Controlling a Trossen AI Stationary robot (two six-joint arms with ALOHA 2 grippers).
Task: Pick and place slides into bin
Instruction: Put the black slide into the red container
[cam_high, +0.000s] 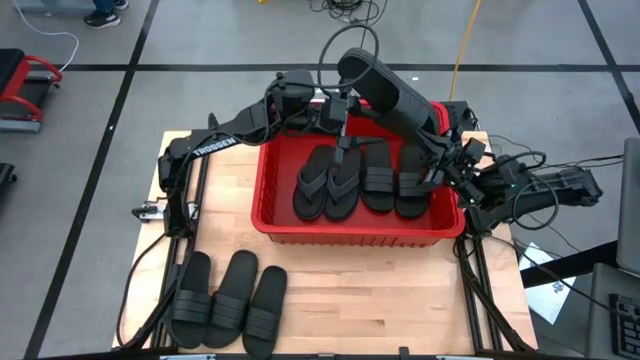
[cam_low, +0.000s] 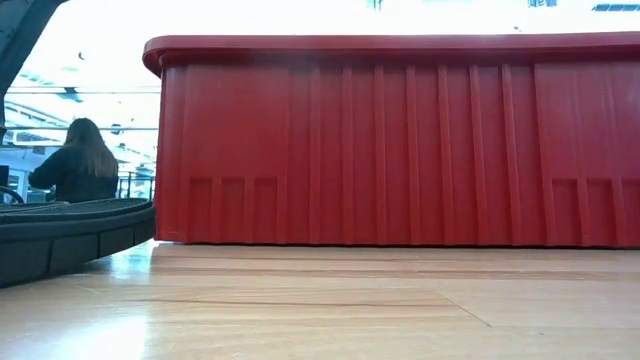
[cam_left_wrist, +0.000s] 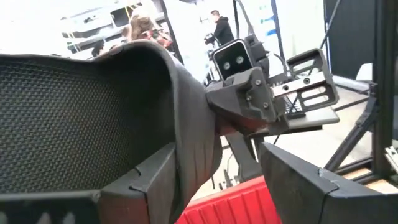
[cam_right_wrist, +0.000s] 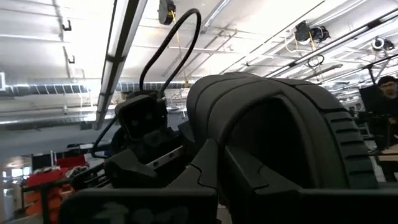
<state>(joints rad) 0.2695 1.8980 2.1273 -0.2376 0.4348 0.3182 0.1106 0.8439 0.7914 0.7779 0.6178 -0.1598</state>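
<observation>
A black slide (cam_high: 392, 92) hangs high over the far right corner of the red bin (cam_high: 350, 232). My right gripper (cam_high: 440, 150) is shut on its right end. My left gripper (cam_high: 345, 118) stands open at the slide's other end, with the slide's ribbed strap beside one finger (cam_left_wrist: 140, 183). The slide's hatched footbed (cam_left_wrist: 68, 118) faces that wrist camera. Several slides (cam_high: 355, 180) lie abreast on the bin's floor. Three more (cam_high: 230, 300) lie flat on the table's near left, and one of them shows in the low view (cam_low: 70, 230). My left gripper is open around the slide's strap; I cannot tell whether its finger touches it. My right gripper pinches the slide's edge (cam_left_wrist: 214, 115) between its two fingers (cam_left_wrist: 249, 102), slanting up from the table's right side. The slide is lifted clear above the bin, turned partly on its side, its strap (cam_right_wrist: 292, 124) arching just beyond the fingers.
The bin's ribbed wall (cam_low: 400, 150) fills the low view. Bare wood (cam_high: 400, 300) lies at the table's near right. Cables hang at the right arm's side (cam_high: 520, 170). People are in the room beyond (cam_low: 75, 165).
</observation>
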